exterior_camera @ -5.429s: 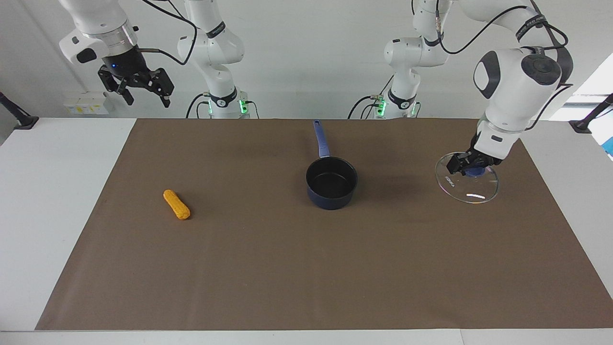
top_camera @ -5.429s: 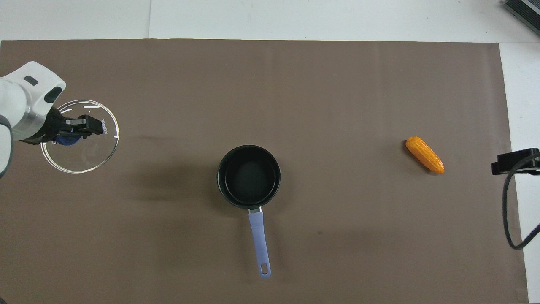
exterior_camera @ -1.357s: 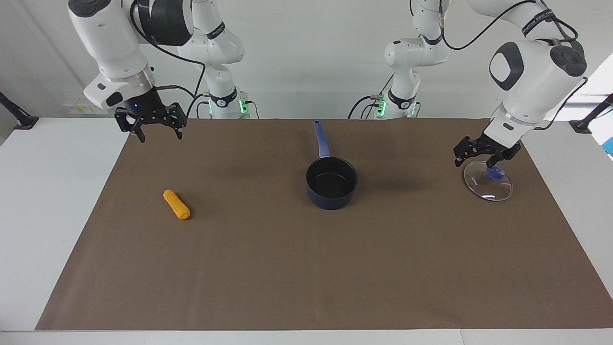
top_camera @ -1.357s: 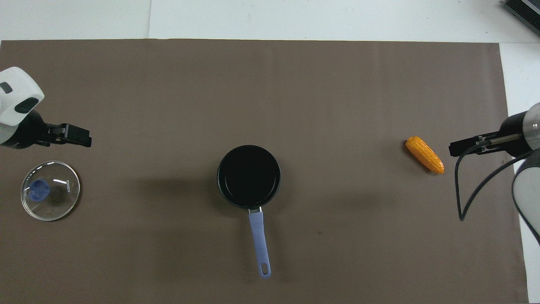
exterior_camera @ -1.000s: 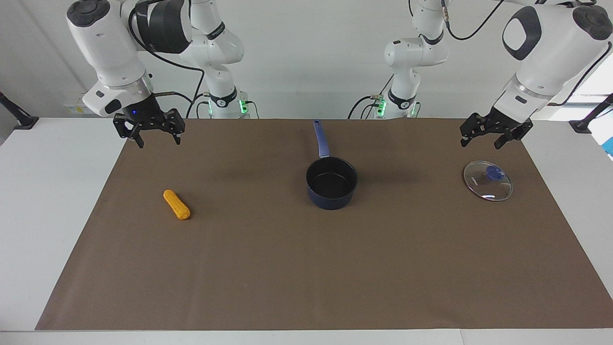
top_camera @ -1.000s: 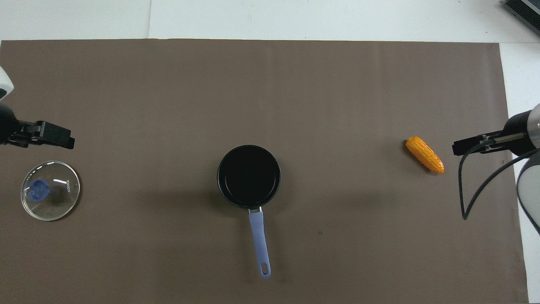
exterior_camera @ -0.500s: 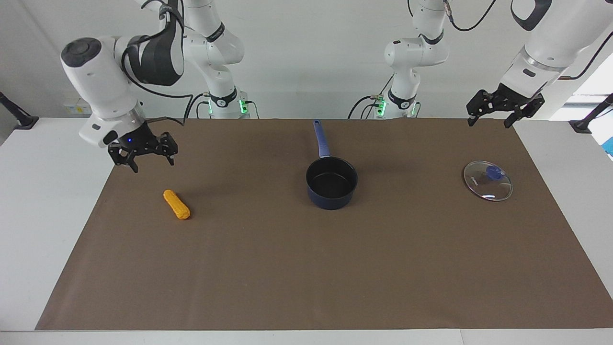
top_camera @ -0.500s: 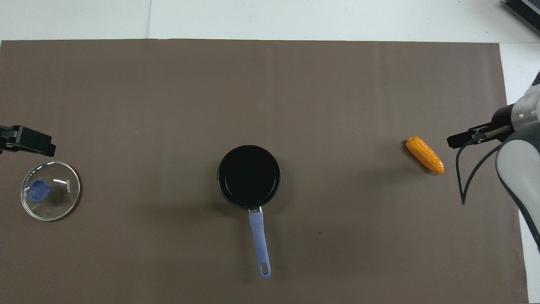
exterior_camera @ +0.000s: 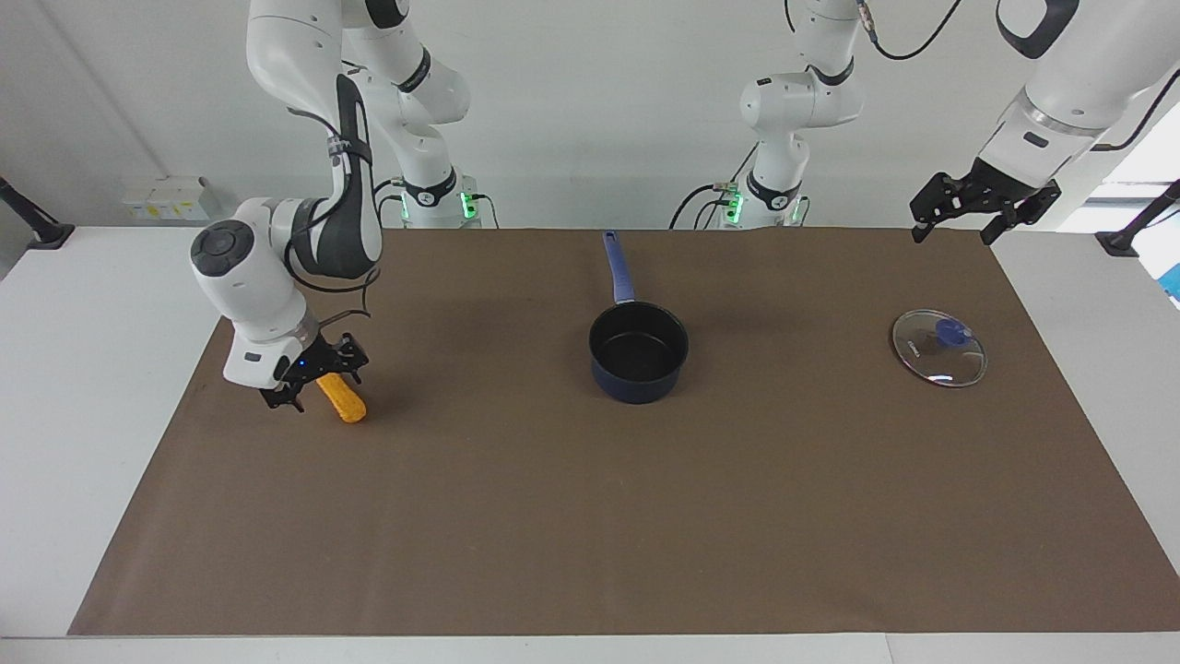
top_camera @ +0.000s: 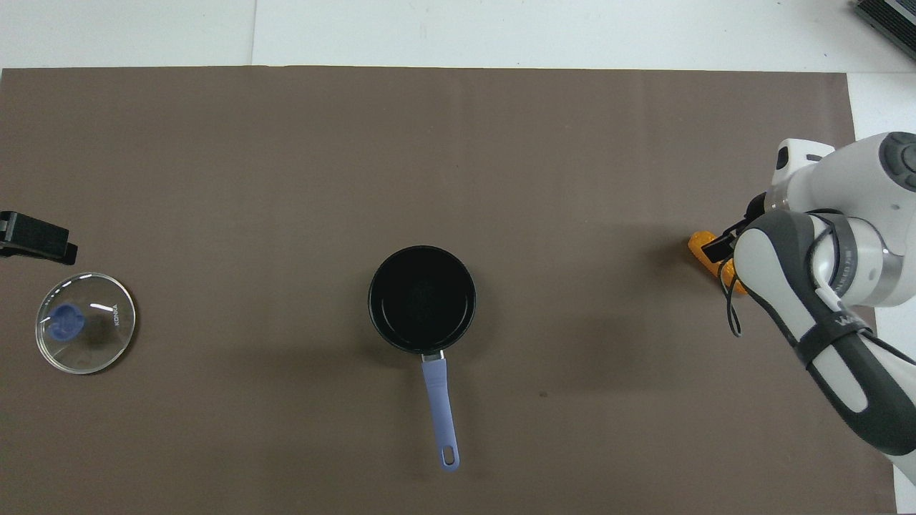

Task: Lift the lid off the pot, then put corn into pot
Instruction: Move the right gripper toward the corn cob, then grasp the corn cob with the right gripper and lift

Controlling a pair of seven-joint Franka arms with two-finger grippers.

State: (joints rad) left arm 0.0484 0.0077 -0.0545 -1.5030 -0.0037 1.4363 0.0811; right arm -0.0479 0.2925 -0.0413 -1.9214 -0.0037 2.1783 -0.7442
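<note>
The orange-yellow corn lies on the brown mat toward the right arm's end of the table. My right gripper is just above it, open, still coming down. In the overhead view the right arm covers most of the corn. The dark blue pot stands uncovered mid-mat, handle pointing toward the robots. The glass lid with its blue knob lies flat on the mat toward the left arm's end. My left gripper hangs open and empty, high above the mat.
A brown mat covers most of the white table. The pot's long handle reaches toward the robots. The lid lies near the mat's edge.
My right gripper has dropped down toward the corn but is still above it. The left gripper has drifted slightly farther up and away from the lid. Pot, lid and corn have not moved.
</note>
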